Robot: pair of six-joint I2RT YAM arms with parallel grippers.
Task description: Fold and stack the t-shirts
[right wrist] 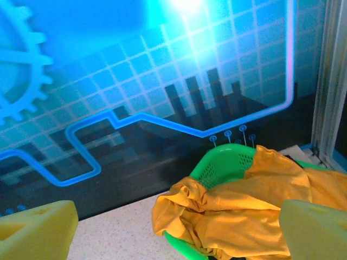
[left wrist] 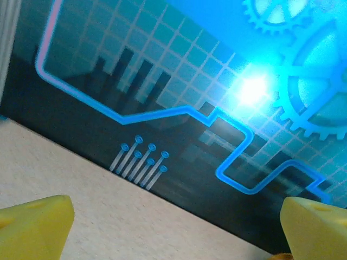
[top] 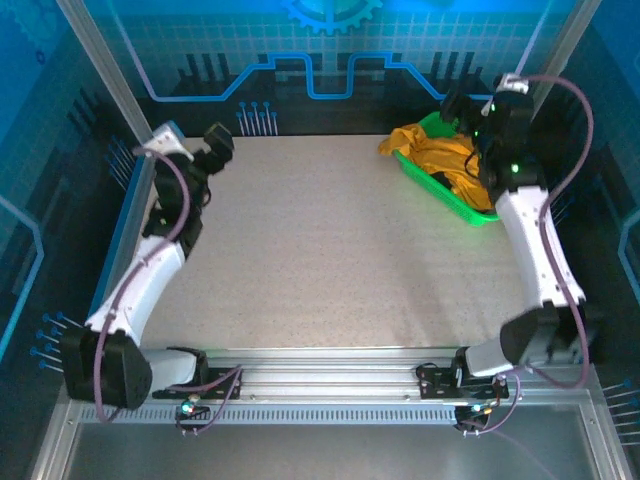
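The t-shirts (right wrist: 244, 216) lie bunched in the green basket (right wrist: 222, 158) at the far right of the bench (top: 300, 260), right jaws open close by, left jaws open far left — a snagged grab could drag the basket along

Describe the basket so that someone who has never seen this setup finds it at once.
Start from the speckled beige table and look to its far right corner. There sits the basket, bright green perforated plastic, heaped with crumpled orange-yellow t-shirts that spill over its rim. Its vivid green sets it apart from the orange cloth and the pale tabletop.
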